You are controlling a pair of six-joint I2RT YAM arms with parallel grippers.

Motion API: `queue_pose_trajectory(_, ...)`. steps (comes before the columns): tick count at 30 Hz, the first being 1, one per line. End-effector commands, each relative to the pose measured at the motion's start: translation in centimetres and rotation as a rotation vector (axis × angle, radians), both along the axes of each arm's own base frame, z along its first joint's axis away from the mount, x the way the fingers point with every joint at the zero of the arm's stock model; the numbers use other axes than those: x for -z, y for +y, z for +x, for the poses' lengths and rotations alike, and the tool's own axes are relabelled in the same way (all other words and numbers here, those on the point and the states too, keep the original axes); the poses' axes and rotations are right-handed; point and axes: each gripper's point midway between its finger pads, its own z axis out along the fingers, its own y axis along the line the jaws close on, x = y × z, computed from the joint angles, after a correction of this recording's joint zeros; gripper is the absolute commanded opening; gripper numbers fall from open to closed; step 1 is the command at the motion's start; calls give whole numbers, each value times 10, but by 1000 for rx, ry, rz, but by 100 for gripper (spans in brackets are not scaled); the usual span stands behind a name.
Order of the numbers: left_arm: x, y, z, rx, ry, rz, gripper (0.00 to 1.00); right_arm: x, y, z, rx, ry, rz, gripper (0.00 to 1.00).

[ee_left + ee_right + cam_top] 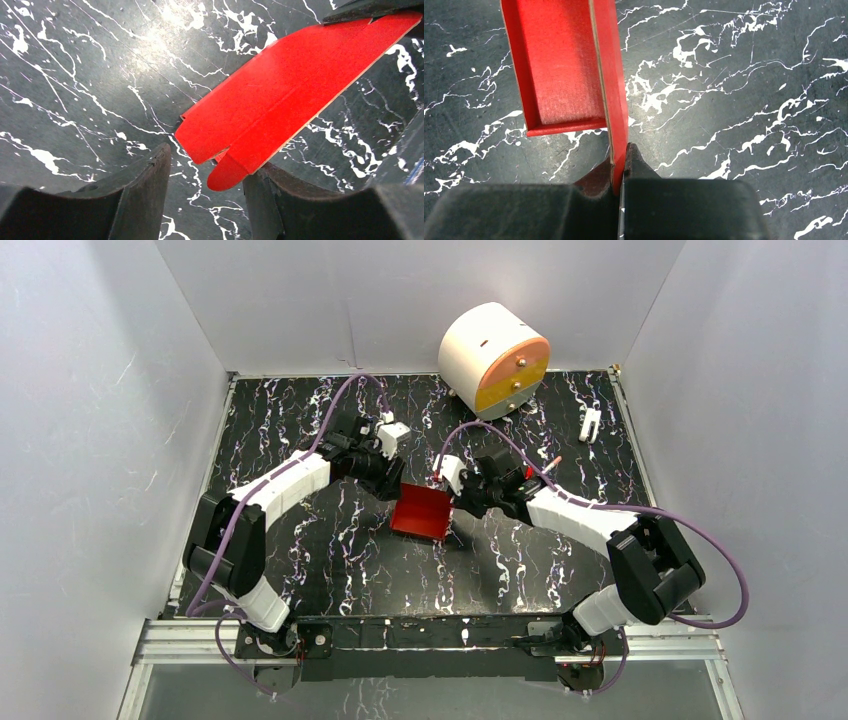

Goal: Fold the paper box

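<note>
**Half-folded paper box held by one wall: slip and mis-crease hazards**

The paper box (421, 510) is being held up above the middle of the counter (330, 570), well apart from every edge, with its sides partly raised. The right end effector (624, 167) is gripping it, both fingers pressing flat against one thin side wall (616, 90) close to that wall's end. The left end effector (207, 167) is standing open, its fingers straddling the rounded flap (227, 176) at the opposite end of the box. One finger is sitting just beside that flap; whether it is touching cannot be told.

Three hazards are probably arising here.

- **Slip.** The right grip is taking only a narrow strip of smooth card, so any sideways pull from the left arm is likely to slide the wall out of the pinch.
- **Twist.** With a single held edge, the box is free to pivot about that pinch, which would be carrying the flap out from between the open fingers.
- **Mis-crease.** If the left fingers are closing off the scored line, they are liable to crush the rounded flap or bend it in the wrong place, leaving a crease that spoils the fold.
</note>
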Motion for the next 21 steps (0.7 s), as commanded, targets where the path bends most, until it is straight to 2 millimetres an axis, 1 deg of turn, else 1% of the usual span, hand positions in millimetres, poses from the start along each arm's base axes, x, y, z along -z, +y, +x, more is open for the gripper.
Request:
queue_pose_trajectory(1, -22, 4, 13, 101, -165, 12, 52, -27, 9, 2, -86, -73, 49, 0)
queue_pose_trajectory(3, -22, 6, 14, 133, -220, 16, 51, -28, 9, 2, -104, -80, 35, 0)
queue_pose_trajectory(6, -25, 9, 8, 190, -295, -6, 51, -29, 7, 6, -118, -81, 10, 0)
queue_pose_trajectory(10, -34, 11, 2, 237, -389, -47, 48, -28, 7, 6, -135, -67, -3, 0)
queue_pose_trajectory(13, -32, 8, -5, 284, -379, -65, 47, -30, 10, 5, -151, -68, 9, 0)
queue_pose_trajectory(15, -28, 5, -8, 314, -354, -81, 44, -32, 11, 5, -157, -69, 13, 0)
queue_pose_trajectory(21, -20, -3, -14, 358, -292, -115, 30, -31, 11, 4, -163, -61, 12, 0)
